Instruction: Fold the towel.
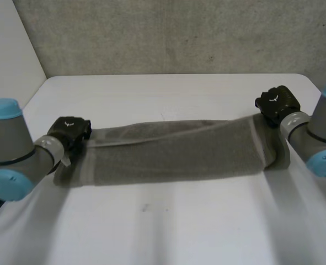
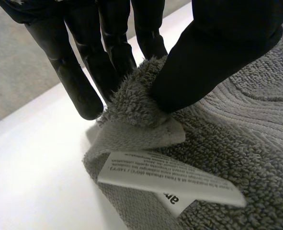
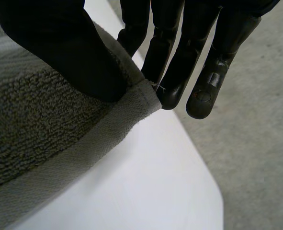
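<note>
Left hand (image 1: 69, 131) and right hand (image 1: 276, 104) are each pinching a far corner of the grey terry towel (image 1: 174, 152), which is stretching left to right.

Towel (image 1: 174, 152): you see plain grey pile, with a smoother, paler hem band.
Label (image 2: 165, 178): white, printed in black.
Worktop (image 1: 168, 221): white.
Left hand (image 1: 69, 132): black.
Right hand (image 1: 277, 102): black.
Arms (image 1: 11, 141): grey, light-blue caps.
Wall (image 1: 168, 33): mottled grey.

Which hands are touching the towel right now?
Touching, both. The left wrist view shows the left hand pinching a towel corner beside its label; the right wrist view shows the right hand pinching another corner.
</note>
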You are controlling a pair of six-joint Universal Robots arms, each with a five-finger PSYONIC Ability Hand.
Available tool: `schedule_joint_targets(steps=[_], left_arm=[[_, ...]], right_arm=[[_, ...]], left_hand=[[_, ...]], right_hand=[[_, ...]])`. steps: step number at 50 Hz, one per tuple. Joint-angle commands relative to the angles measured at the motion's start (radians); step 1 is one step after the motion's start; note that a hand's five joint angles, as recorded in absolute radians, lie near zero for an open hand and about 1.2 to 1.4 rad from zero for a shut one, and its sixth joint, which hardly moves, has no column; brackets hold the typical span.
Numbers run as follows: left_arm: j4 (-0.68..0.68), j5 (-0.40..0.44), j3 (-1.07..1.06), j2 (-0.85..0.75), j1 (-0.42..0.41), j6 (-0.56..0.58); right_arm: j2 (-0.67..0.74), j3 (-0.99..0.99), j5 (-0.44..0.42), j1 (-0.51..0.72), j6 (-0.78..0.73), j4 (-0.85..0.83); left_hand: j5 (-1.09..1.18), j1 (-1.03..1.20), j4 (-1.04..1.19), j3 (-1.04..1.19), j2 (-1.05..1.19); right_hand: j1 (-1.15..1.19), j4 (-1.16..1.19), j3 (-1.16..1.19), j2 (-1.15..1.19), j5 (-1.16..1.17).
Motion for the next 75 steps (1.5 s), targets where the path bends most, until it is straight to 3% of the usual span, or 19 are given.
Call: schedule_joint_targets(steps=[1,6,19,20,21,22,23,24,31,42,47,50,52,56,63,75], left_arm=[[-0.001,-0.049,0.163,-0.102,-0.017,-0.011],[-0.001,-0.055,0.315,-0.199,-0.023,-0.046],[-0.004,-0.056,0.476,-0.329,-0.041,-0.050],[-0.004,-0.056,0.476,-0.329,-0.041,-0.050],[-0.005,-0.056,0.481,-0.335,-0.043,-0.050],[-0.005,-0.058,0.481,-0.336,-0.043,-0.050],[-0.005,-0.058,0.481,-0.336,-0.043,-0.050],[-0.007,-0.059,0.481,-0.333,-0.043,-0.049],[-0.022,-0.059,0.428,-0.257,-0.048,-0.055],[0.004,-0.056,0.051,0.091,-0.035,-0.070],[0.061,-0.055,-0.139,0.234,-0.031,-0.092],[0.119,-0.053,-0.251,0.296,-0.029,-0.127],[0.176,-0.050,-0.337,0.335,-0.031,-0.170],[0.206,-0.050,-0.395,0.361,-0.031,-0.214],[0.223,-0.047,-0.443,0.369,-0.026,-0.268],[0.223,-0.047,-0.449,0.369,-0.025,-0.270]], right_arm=[[0.115,-0.120,0.030,0.006,0.011,-0.121],[0.174,-0.189,0.033,0.007,0.011,-0.125],[0.250,-0.269,0.062,0.010,0.010,-0.125],[0.256,-0.277,0.061,0.010,0.011,-0.125],[0.257,-0.277,0.061,0.010,0.011,-0.125],[0.261,-0.281,0.054,0.010,0.014,-0.127],[0.261,-0.281,0.054,0.010,0.014,-0.127],[0.261,-0.286,0.050,0.010,0.023,-0.132],[0.180,-0.281,0.047,0.010,0.103,-0.161],[-0.144,-0.016,0.048,-0.011,0.254,-0.138],[-0.268,0.155,0.024,-0.075,0.260,0.055],[-0.282,0.186,0.005,-0.083,0.258,0.115],[-0.288,0.235,-0.039,-0.095,0.261,0.204],[-0.288,0.294,-0.079,-0.120,0.264,0.227],[-0.235,0.386,-0.173,-0.146,0.266,0.130],[-0.112,0.367,-0.177,-0.157,0.254,0.031]], left_hand=[[0.199,0.231,0.179,0.181,0.179],[0.199,0.231,0.179,0.181,0.179],[0.199,0.231,0.179,0.181,0.179],[0.199,0.231,0.179,0.181,0.179],[-0.021,0.010,-0.041,-0.040,-0.042],[-0.660,-0.629,-0.680,-0.678,-0.680],[-0.666,-0.635,-0.686,-0.685,-0.687],[-1.023,-0.991,-1.042,-1.041,-1.043],[-1.023,-0.991,-1.042,-1.041,-1.043],[-1.023,-0.991,-1.042,-1.041,-1.043],[-1.023,-0.991,-1.042,-1.041,-1.043],[-1.023,-0.991,-1.042,-1.041,-1.043],[-1.023,-0.991,-1.042,-1.041,-1.043],[-1.023,-0.991,-1.042,-1.041,-1.043],[-1.023,-0.991,-1.042,-1.041,-1.043],[-1.023,-0.991,-1.042,-1.041,-1.043]], right_hand=[[0.019,0.200,0.203,0.208,0.229],[0.019,0.200,0.203,0.208,0.229],[0.019,0.200,0.203,0.208,0.229],[-0.520,-0.340,-0.337,-0.332,-0.310],[-0.525,-0.345,-0.342,-0.337,-0.316],[-1.202,-1.022,-1.019,-1.014,-0.993],[-1.202,-1.022,-1.019,-1.014,-0.993],[-1.202,-1.022,-1.019,-1.014,-0.993],[-1.202,-1.022,-1.019,-1.014,-0.993],[-1.202,-1.022,-1.019,-1.014,-0.993],[-1.202,-1.022,-1.019,-1.014,-0.993],[-1.189,-1.009,-1.006,-1.001,-0.979],[-1.052,-0.871,-0.868,-0.863,-0.842],[-0.937,-0.756,-0.753,-0.748,-0.727],[-0.875,-0.694,-0.692,-0.687,-0.665],[-0.705,-0.524,-0.521,-0.516,-0.495]])
